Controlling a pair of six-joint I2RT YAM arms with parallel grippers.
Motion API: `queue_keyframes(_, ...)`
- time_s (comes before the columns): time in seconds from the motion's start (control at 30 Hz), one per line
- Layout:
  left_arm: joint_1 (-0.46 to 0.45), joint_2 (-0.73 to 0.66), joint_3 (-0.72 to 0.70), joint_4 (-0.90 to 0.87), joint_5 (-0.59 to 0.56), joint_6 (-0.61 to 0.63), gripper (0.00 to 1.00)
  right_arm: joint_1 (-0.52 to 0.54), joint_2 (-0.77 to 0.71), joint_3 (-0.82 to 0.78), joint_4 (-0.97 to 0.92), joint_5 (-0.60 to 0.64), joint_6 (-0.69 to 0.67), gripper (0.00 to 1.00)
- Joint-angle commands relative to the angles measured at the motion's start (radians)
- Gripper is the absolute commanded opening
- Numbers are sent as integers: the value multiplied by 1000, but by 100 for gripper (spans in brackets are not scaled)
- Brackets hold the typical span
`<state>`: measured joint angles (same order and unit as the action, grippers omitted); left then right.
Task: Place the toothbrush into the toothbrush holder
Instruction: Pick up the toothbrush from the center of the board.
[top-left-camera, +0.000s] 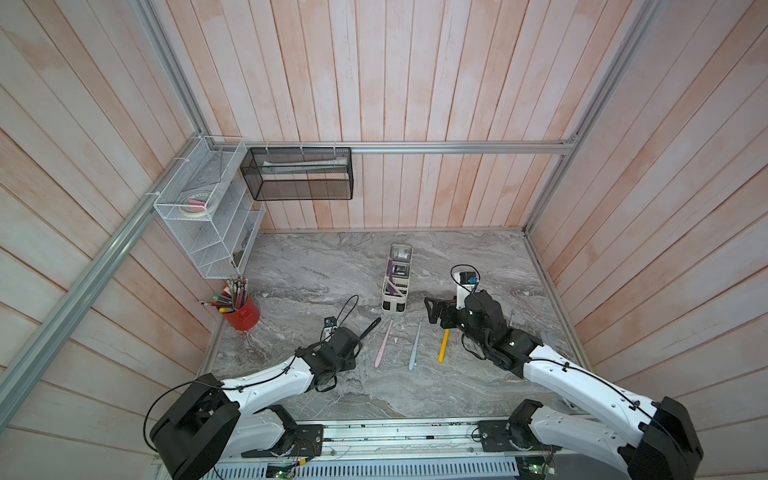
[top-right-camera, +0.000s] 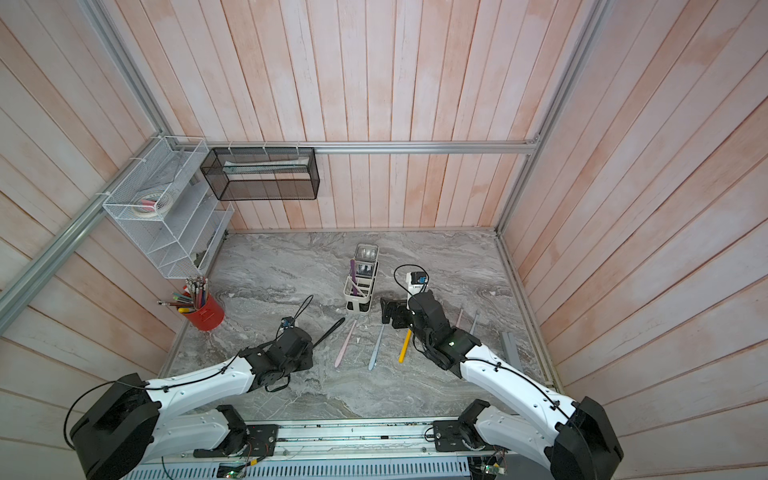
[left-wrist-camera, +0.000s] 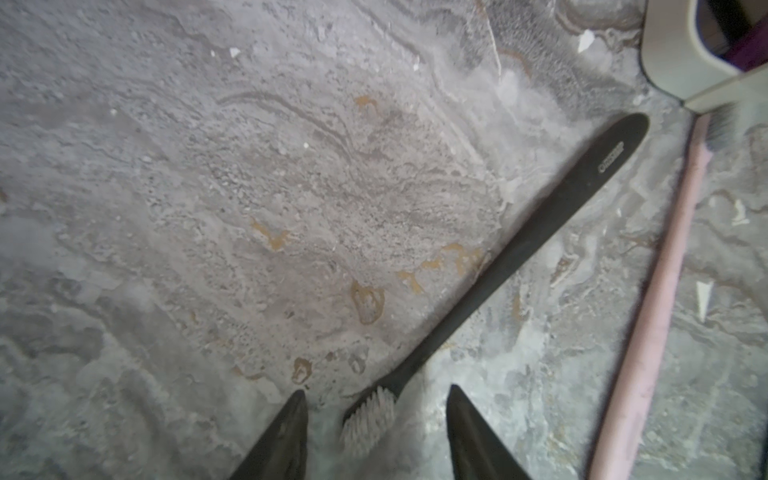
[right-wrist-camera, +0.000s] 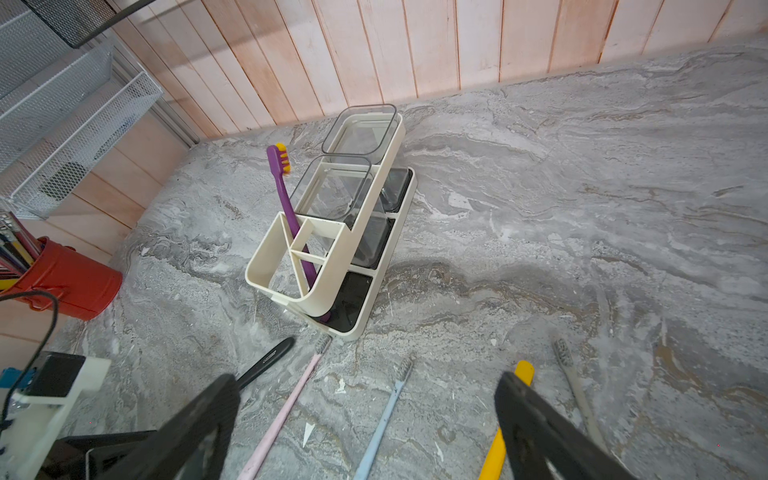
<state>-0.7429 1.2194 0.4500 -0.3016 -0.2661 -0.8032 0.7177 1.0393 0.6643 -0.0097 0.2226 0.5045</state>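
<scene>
Spanning wall to wall, marble worktop (top-left-camera: 316, 266) lies mostly bare toward the back. Toothbrush holder (right-wrist-camera: 259, 266) upright mid-worktop, well clear of every edge. Right tool (right-wrist-camera: 365, 378) hangs wide, holding nothing, near holder. Left tool (left-wrist-camera: 377, 390) half-spread, straddling bristle head of black toothbrush (left-wrist-camera: 519, 245), no contact seen; brush flat, handle tip near holder base, pink toothbrush (left-wrist-camera: 665, 291) just beside

Both top views: bright, even, diffuse light; plank walls (top-left-camera: 415, 83) pale, slightly washed out, fanning outward toward frame edges (wide-angle lens). Shadows on bench (top-left-camera: 311, 266) soft, faint. Left wrist view: bench texture soft, corners smeared, left tool (left-wrist-camera: 376, 392) tips dark, blurred. Right wrist view: toothbrush holder (right-wrist-camera: 332, 232) sharp, soft shadow beside it; right tool (right-wrist-camera: 365, 378) out of focus in foreground.
</scene>
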Motion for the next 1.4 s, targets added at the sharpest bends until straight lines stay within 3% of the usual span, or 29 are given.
queue_keyframes(0.0,7,26,-1,21,0,6,52,6,-14,-2,13,-13,8,98)
queue_keyframes(0.4,7,105,13,22,17,-5,39,6,-18,-1,14,-21,13,98)
queue_keyframes(0.7,7,39,-33,-29,86,-64,33,6,-26,-3,14,-32,14,98)
queue_keyframes(0.9,-1,-53,-46,-91,91,-97,35,6,-31,-2,14,-36,11,98)
queue_keyframes(1.03,-1,-97,-20,-126,84,-80,45,8,-29,1,13,-40,11,98)
queue_keyframes(1.37,-4,55,79,-153,65,6,43,12,-42,3,5,-38,11,98)
